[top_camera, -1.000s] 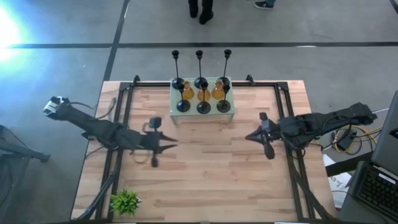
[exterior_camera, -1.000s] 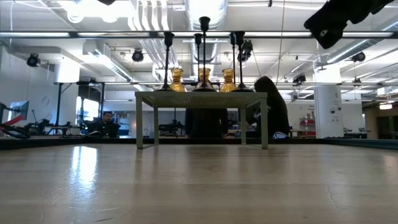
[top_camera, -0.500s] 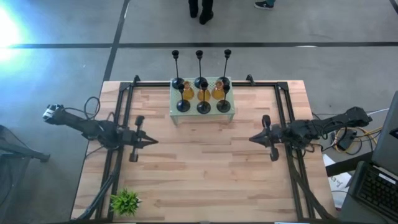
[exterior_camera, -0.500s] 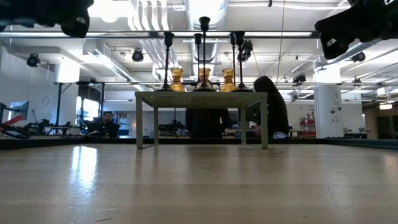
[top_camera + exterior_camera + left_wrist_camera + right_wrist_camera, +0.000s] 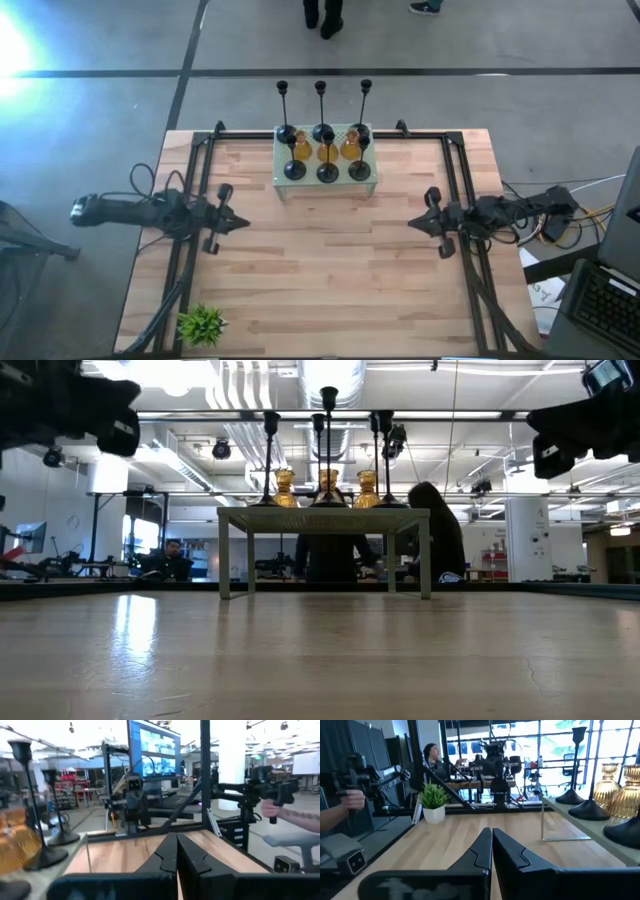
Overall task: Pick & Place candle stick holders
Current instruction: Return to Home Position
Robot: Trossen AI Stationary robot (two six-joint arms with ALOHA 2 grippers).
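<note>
The wooden worktop [image 5: 330, 280] holds a mint-green stand [image 5: 310, 189] in the middle by its far edge. Nine candle holders [image 5: 327, 152] sit on the stand in three rows. A small green plant [image 5: 202, 324] sits at one left corner.

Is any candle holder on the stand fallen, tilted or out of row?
Nothing stands out. On the green stand, tall black holders, amber holders and more black holders each form a row of three, all upright. Left gripper and right gripper hang shut, well aside.
</note>
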